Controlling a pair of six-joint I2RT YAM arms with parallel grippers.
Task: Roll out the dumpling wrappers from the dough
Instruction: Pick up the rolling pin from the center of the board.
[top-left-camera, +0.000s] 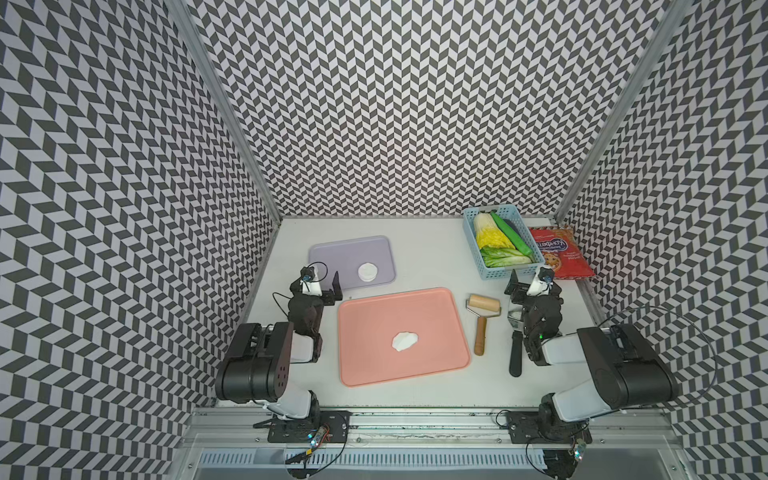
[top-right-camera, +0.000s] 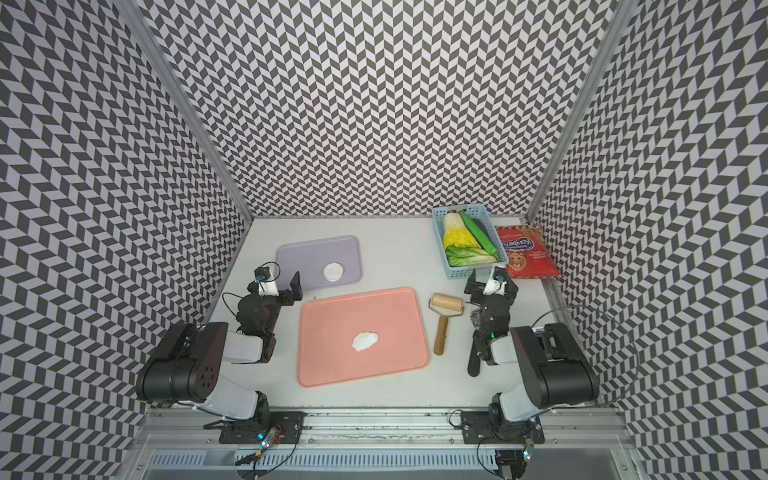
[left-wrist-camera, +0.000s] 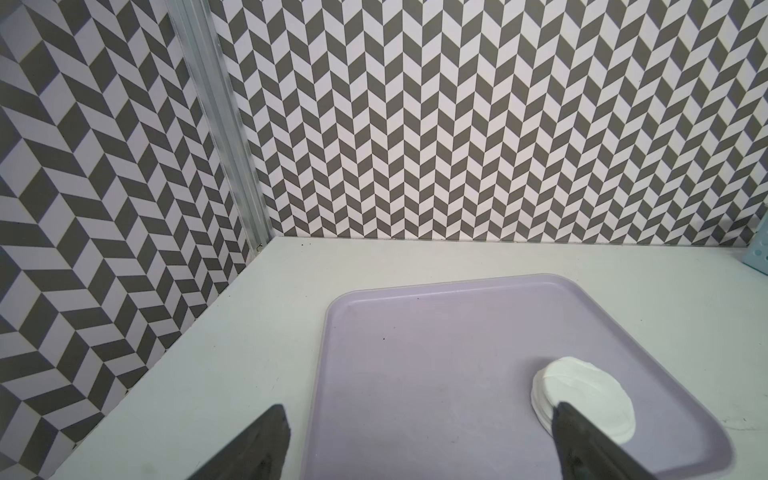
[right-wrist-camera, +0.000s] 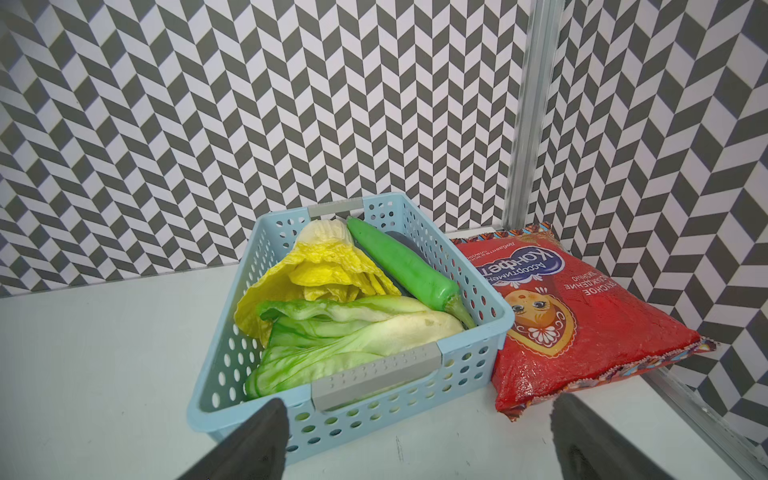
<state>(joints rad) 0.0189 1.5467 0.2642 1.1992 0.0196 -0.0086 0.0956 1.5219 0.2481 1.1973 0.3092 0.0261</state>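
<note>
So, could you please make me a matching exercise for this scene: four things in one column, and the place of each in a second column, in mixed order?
Things:
1. dough
2. wrappers
3. roller
4. pepper

Places:
A. in the basket
B. on the pink tray
C. directly on the table
D. on the purple tray

Pairs: 1-B, 2-D, 3-C, 4-A
</note>
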